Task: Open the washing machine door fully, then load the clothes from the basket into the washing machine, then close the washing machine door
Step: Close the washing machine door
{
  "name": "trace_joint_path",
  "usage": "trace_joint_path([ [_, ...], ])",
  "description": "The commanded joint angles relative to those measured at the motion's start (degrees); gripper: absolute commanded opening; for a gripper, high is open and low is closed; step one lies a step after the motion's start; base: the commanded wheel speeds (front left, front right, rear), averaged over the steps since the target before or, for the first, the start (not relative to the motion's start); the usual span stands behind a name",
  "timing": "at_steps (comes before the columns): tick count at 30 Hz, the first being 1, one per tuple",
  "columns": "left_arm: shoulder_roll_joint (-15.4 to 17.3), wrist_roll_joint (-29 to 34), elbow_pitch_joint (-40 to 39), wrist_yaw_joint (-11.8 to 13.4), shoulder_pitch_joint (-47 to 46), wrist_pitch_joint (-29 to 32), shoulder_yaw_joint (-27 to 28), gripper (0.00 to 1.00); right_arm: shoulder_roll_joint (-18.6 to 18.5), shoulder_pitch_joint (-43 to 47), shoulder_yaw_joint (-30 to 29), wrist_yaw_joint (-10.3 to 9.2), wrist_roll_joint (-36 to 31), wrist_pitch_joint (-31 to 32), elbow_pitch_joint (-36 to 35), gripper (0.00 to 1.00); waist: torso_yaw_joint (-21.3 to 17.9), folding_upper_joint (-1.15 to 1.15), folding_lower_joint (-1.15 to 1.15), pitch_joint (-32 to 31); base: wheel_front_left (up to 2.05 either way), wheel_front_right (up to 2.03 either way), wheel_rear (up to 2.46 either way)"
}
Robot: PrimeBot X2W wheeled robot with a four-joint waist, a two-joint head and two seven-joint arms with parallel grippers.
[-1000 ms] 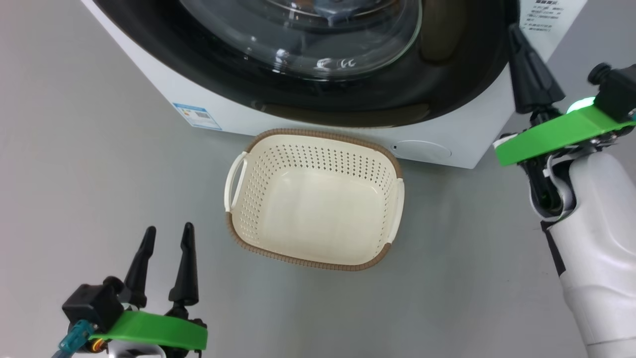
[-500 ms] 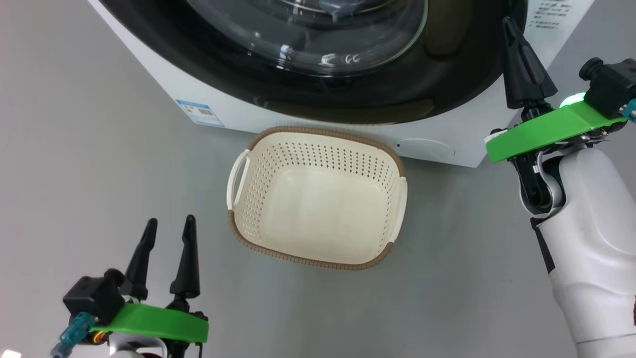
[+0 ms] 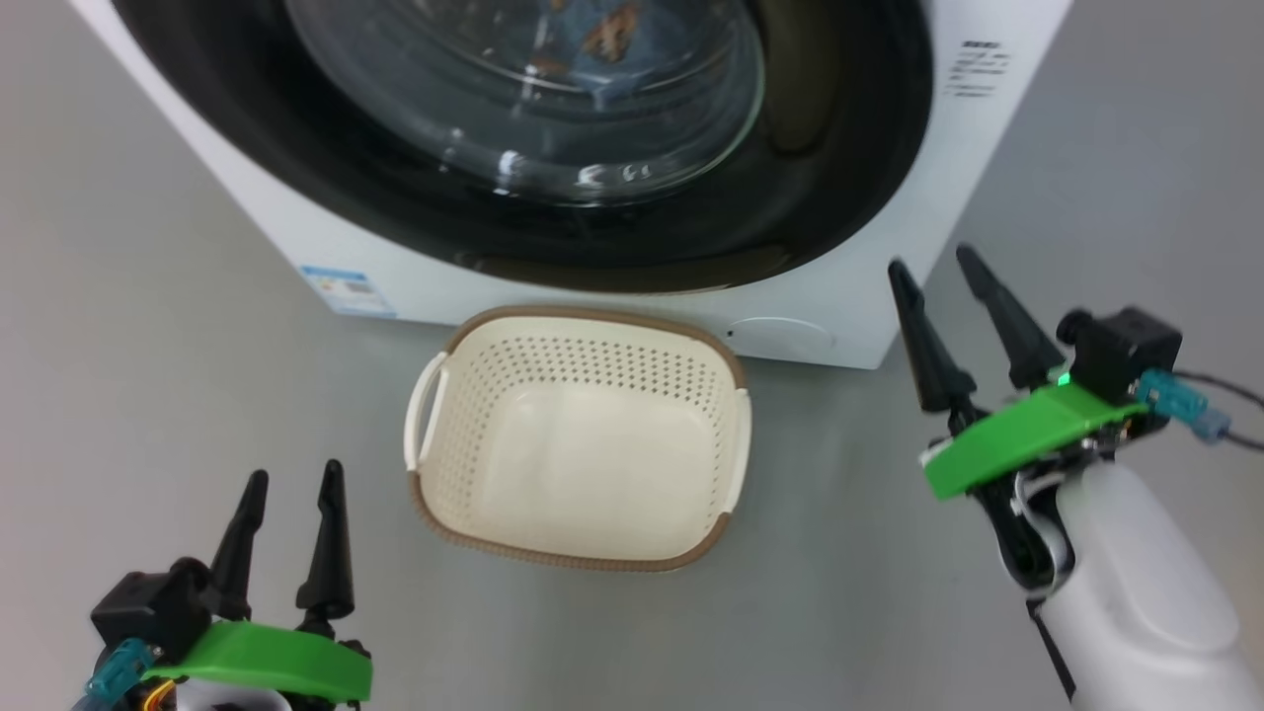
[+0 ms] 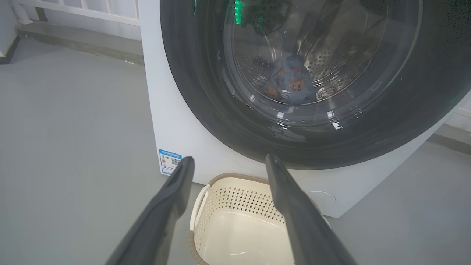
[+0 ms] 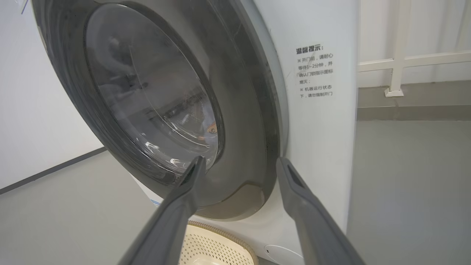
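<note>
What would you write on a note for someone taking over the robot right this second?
The left gripper is open and empty, low beside the basket.
The right gripper is open and empty, near the right front corner of the washing machine, touching nothing.
The basket is empty, on the floor in front of the machine.
The clothes lie inside the drum.
The washing machine door looks shut.
Done: loading, apparently closing too. Left: check the latch, which the pictures cannot confirm.
</note>
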Motion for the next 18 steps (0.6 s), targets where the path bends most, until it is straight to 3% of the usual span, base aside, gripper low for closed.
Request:
trace_joint_path([
  [1, 1.78, -0.1, -0.65, -0.15, 0.25, -0.37, 2.24, 1.0, 0.63, 1.9, 1.13, 0.08, 0.08, 0.16, -1.09, 1.0, -2.22, 0.0, 0.0, -1.88, 0.0, 0.0, 0.0],
  [18, 4.31, 0.76, 0.47, -0.15, 2.93, -0.37, 3.79, 1.0, -0.95, 13.98, -2.24, 0.08, -0.59, 0.16, -1.59, 1.0, -10.52, 0.0, 0.0, -6.73, 0.0, 0.0, 0.0],
])
